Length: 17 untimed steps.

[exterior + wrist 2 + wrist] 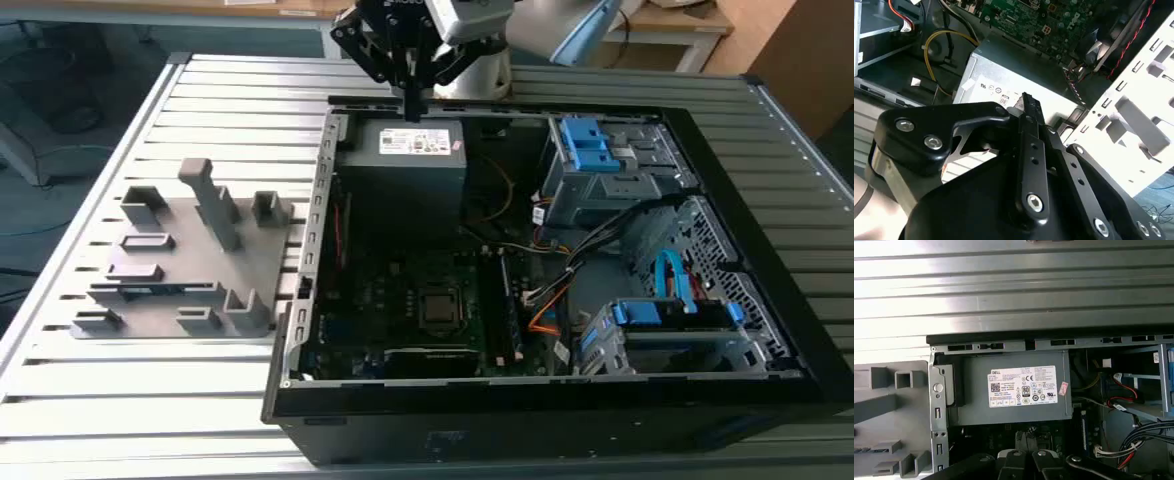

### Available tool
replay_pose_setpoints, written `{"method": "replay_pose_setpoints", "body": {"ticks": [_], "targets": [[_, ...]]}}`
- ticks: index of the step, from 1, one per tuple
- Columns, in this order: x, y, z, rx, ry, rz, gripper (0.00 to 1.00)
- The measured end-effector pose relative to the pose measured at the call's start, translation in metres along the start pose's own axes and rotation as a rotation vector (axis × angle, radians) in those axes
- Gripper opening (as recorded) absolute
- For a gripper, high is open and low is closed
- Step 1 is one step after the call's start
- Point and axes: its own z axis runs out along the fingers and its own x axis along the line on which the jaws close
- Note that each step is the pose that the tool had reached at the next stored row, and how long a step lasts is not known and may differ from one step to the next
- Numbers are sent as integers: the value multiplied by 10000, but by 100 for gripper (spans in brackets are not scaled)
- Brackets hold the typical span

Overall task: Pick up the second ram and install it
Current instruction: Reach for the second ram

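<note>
My gripper (411, 108) hangs above the back edge of the open computer case (302, 300), over the grey power supply (416, 160). Its two black fingers (1026, 107) are pressed together with nothing between them. A thin blue-green stick, the second ram (150, 290), lies in a slot of the grey holder (187, 255) on the exterior view's left, well away from the gripper. The long memory slots (507, 305) run along the motherboard (400, 300) beside the processor socket. The first wrist view looks down on the power supply's pale label (1024, 386).
The case lies open on a slatted metal table (80, 400). Drive cages with blue clips (594, 150) and cable bundles (627, 225) occupy the exterior view's right side of the case. The holder's upright posts (203, 195) rise beside the case wall.
</note>
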Motion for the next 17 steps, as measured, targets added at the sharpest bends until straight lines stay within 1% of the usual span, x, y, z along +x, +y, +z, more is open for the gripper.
{"method": "replay_pose_setpoints", "body": {"ticks": [5, 12, 17], "targets": [[16, -1, -1, 1, 1, 1, 10], [151, -11, -4, 0, -1, 1, 10], [199, -15, -6, 1, 0, -1, 10]]}}
